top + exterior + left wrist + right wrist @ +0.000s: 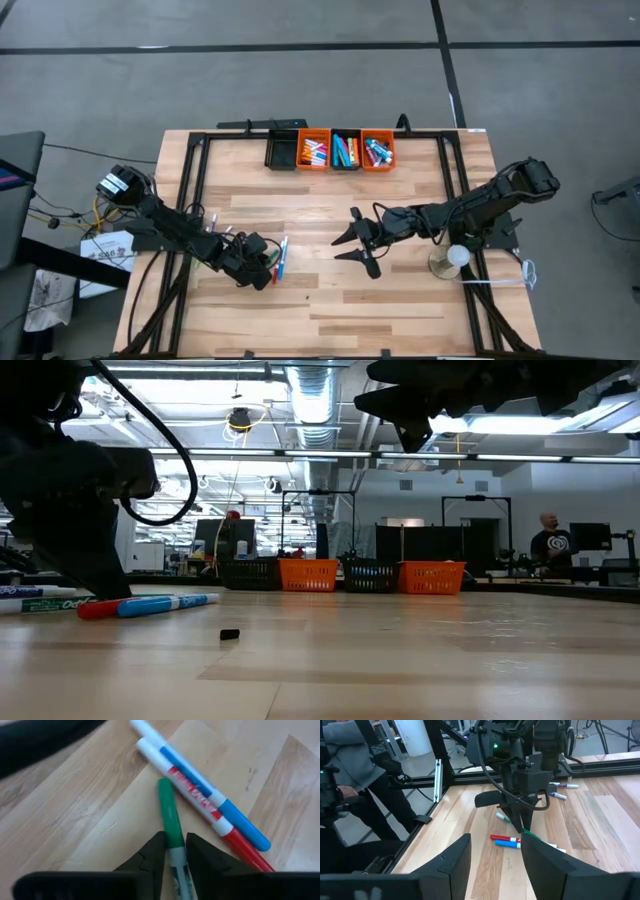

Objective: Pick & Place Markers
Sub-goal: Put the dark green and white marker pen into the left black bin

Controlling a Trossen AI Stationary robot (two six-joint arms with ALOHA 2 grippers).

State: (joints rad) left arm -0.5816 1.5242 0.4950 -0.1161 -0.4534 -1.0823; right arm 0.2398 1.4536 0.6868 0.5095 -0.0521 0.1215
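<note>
From above, the left gripper (268,272) sits low over the wooden table (330,310), left of centre, beside a blue marker (284,256) and a red marker (276,268) that lie close together. The left wrist view shows the detail: its two dark fingers (150,857) are pressed against a green marker (172,832), pinching its white barrel, while the blue marker (200,782) and the red marker (200,805) lie side by side, touching, just beyond the green cap. The right gripper (358,248) hangs near the table's middle with its fingers spread and nothing between them, facing the left arm. The low view alone catches a small black bit (229,633) on the boards. More markers fill the orange bins (313,152) along the far edge.
</note>
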